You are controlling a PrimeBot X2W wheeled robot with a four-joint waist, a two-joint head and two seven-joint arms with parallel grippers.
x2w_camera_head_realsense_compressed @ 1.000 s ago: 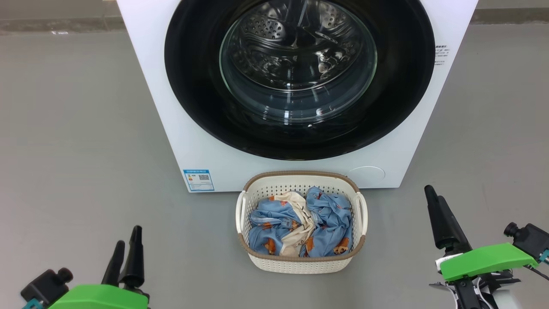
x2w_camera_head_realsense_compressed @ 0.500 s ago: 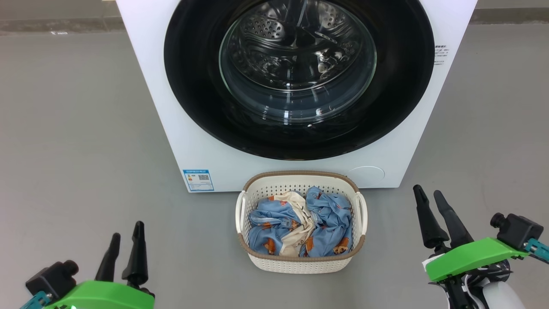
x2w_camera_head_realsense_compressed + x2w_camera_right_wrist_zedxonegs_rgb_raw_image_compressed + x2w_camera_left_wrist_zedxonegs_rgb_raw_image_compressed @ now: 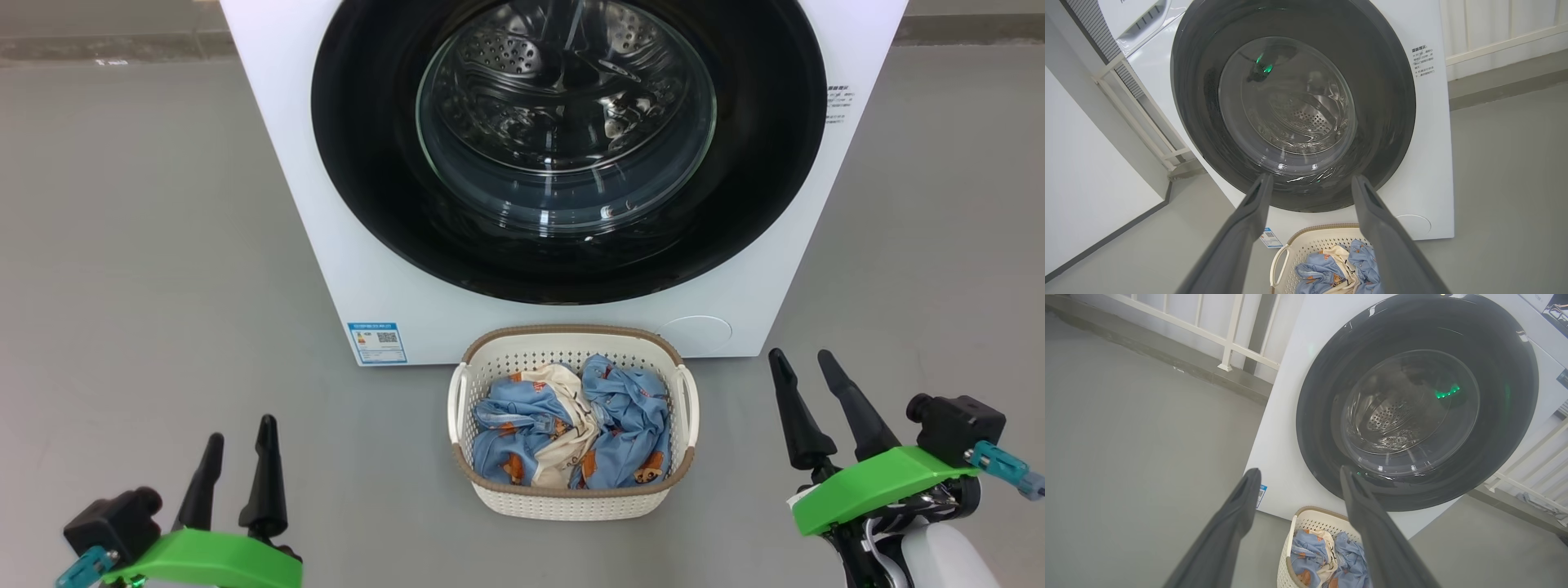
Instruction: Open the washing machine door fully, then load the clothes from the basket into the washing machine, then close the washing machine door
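Head view: washer (image 3: 326, 245) dead ahead on grey floor (image 3: 147, 245), door (image 3: 367, 163) closed flush on front panel, not yet opened. Clear glass bowl (image 3: 563, 122) at door centre, perforated steel drum visible through it. Blue label (image 3: 377, 343) at washer's lower left corner, round flap (image 3: 696, 331) at lower right. Basket (image 3: 571, 502) on floor just in front of washer base, centred under door; touching panel or not, cannot tell. Clothes (image 3: 522, 425) all in basket: crumpled blue pieces with orange-brown prints on both sides, cream piece between them, heap sitting below brown rim. Left gripper (image 3: 239, 428) low left, spread wide, holding nothing, tips pointing toward washer, well apart from basket. Right gripper (image 3: 800, 354) low right, likewise spread wide and empty, tips about level with basket's far rim, off to its right, touching nothing. Green mounts (image 3: 204, 555) behind both sets of fingers, small black camera block beside each. Left wrist view: left fingers (image 3: 1237, 514) wide apart in mid-air, framing washer's lower front, one tip over label, other over door's lower edge; basket with clothes at bottom between them; white railing (image 3: 1229, 335) along wall behind washer. Right wrist view: right fingers (image 3: 1247, 224) equally wide apart, both tips over door's bottom edge, basket handle and clothes below between them, printed text at panel's upper right, pale wall to one side. Green light reflections on glass bowl in both wrist views.
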